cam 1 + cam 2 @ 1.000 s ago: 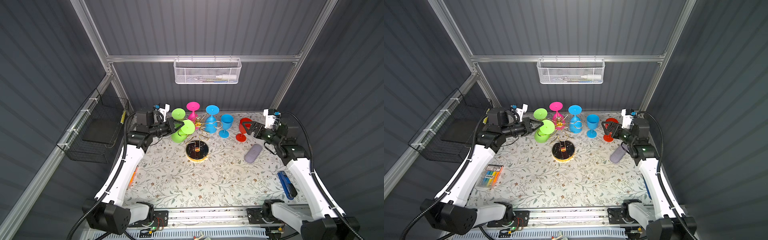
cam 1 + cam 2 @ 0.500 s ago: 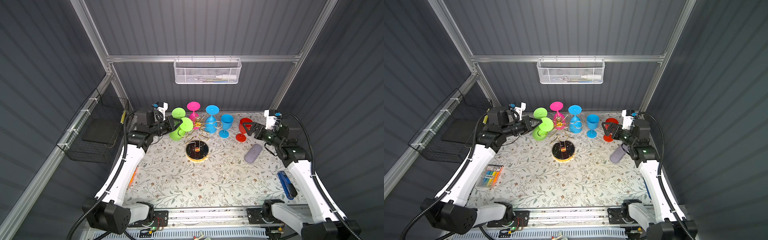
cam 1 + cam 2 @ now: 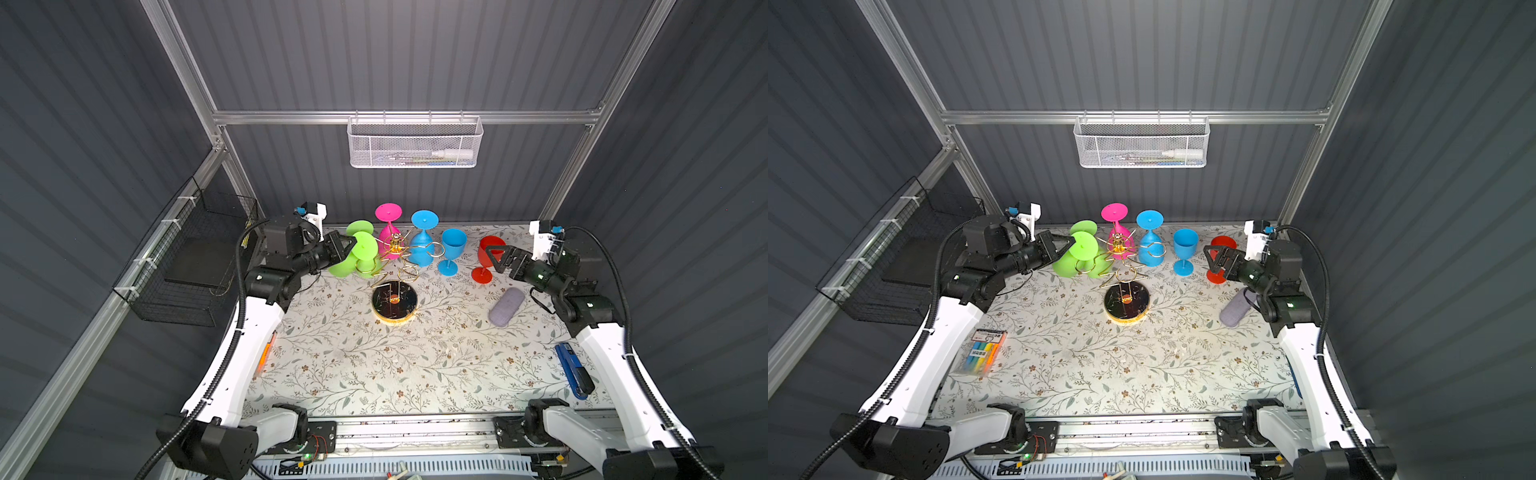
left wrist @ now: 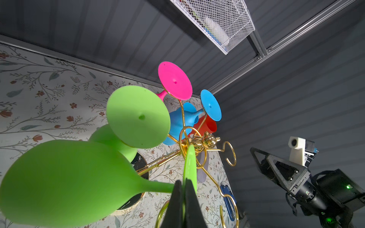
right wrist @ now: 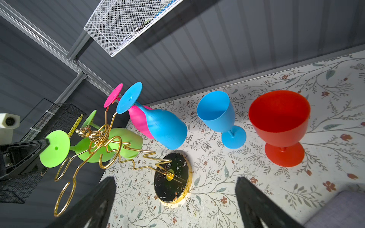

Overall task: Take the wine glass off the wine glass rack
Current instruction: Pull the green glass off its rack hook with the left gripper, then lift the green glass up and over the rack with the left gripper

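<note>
Near the worktop's [image 3: 374, 365] back left corner, the left gripper [image 3: 350, 246] is clenched on the foot of a green glass [image 3: 366, 248]. Over the last second it has drawn the glass a little further toward the left edge, so the tilted bowl now hangs just left of the rack [image 3: 395, 305], which stands mid-worktop toward the back edge. The pull-out looks nearly done, though I cannot tell whether the stem is fully clear of the rack's wire. By the back right corner the right gripper [image 3: 498, 259] has barely shifted, its fingers spread and empty beside the red glass [image 3: 482, 275].
</note>
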